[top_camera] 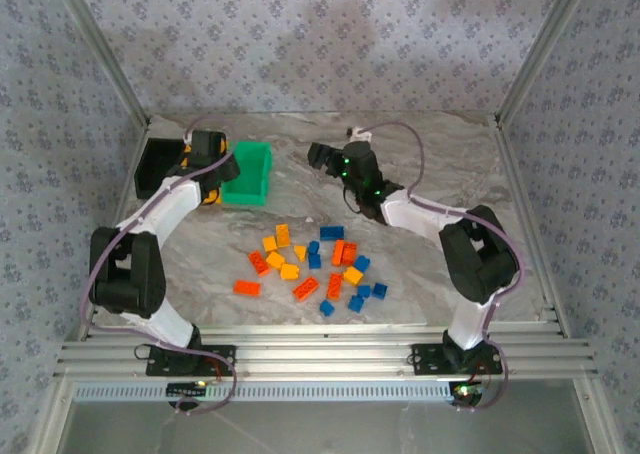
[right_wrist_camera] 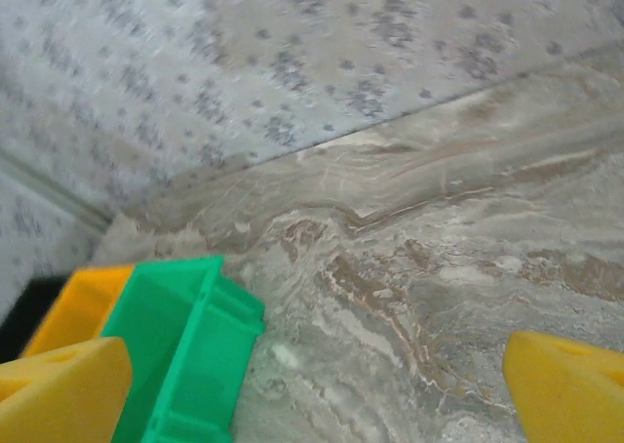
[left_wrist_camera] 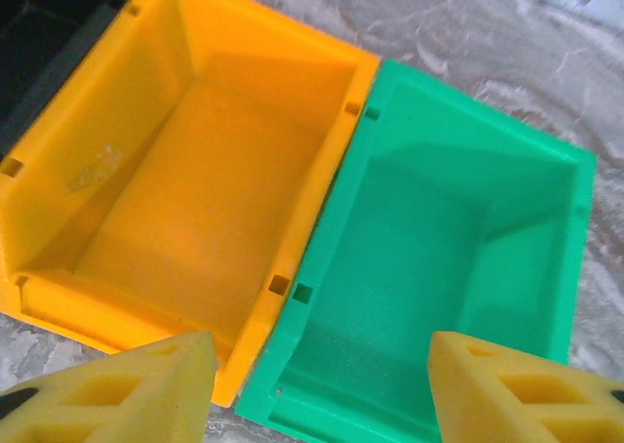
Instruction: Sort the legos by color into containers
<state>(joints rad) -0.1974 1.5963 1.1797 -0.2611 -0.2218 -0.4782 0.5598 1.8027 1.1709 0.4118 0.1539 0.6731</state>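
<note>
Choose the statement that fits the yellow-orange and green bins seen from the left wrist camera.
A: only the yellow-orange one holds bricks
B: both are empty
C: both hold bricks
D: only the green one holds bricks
B: in the left wrist view the visible floors of the yellow-orange bin and the green bin are bare, while the top view shows the legos loose on the table.

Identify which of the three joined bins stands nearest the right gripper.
The green bin, at the row's end facing the right gripper; the yellow-orange bin and the black bin sit beyond it.
</note>
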